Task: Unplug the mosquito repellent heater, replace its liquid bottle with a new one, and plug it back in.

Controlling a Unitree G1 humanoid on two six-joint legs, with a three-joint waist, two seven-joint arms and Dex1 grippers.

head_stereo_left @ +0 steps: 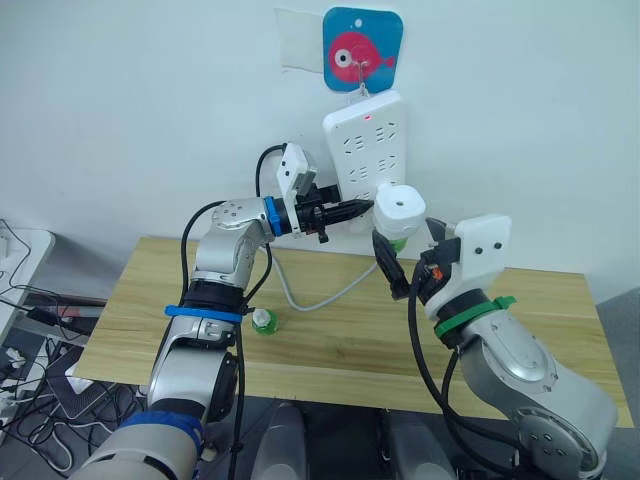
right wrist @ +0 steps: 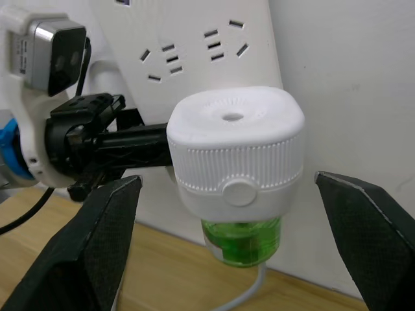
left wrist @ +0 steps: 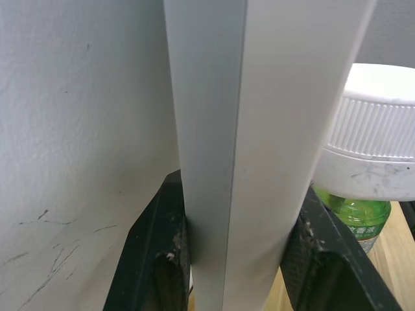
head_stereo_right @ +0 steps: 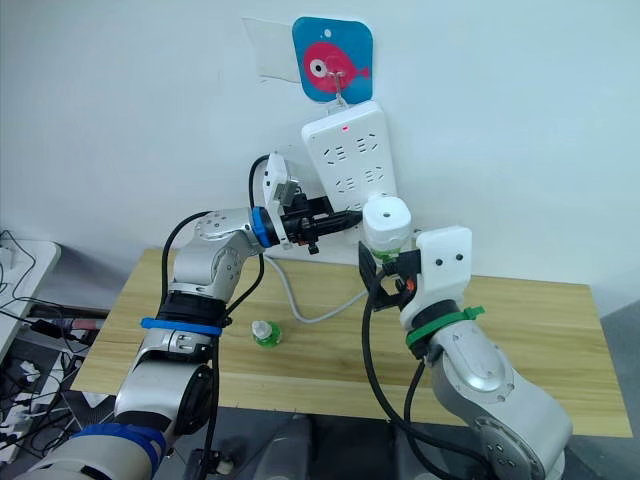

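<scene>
At the wall, left claw (head_stereo_left: 366,207) pinches the power strip's (head_stereo_left: 365,140) edge; right claw (right wrist: 237,194) spread around the heater (right wrist: 237,159).

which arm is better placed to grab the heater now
Right. The right gripper is open with its jaws either side of the heater, not touching it. The left gripper is clamped on the edge of the power strip.
</scene>
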